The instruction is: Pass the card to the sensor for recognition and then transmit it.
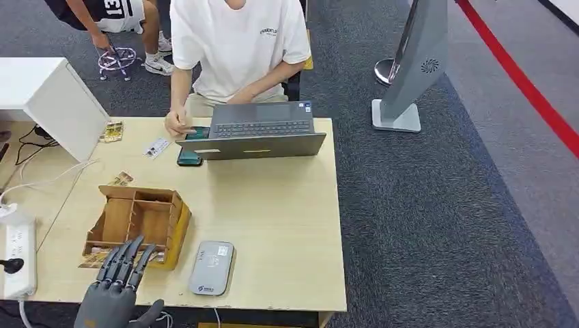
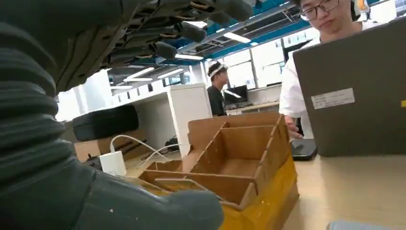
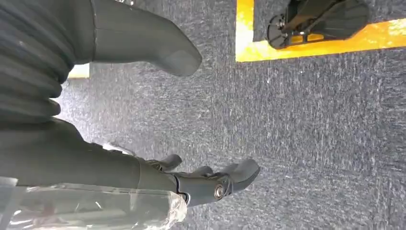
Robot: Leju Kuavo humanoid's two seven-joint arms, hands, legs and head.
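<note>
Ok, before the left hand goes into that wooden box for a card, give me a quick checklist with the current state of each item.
1. Left hand free, fingers spread: ok.
2. Left hand over the wooden box near edge: ok.
3. Card visible in the near compartment: ok.
4. Card sensor unobstructed beside the box: ok.
5. Person's hand away from the box, at the laptop: ok.
6. Right hand hanging empty above the floor: ok.

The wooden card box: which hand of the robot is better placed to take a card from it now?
Probably the left. The left hand is open at the near edge of the wooden card box, beside the grey sensor. The right hand hangs open over carpet floor.
</note>
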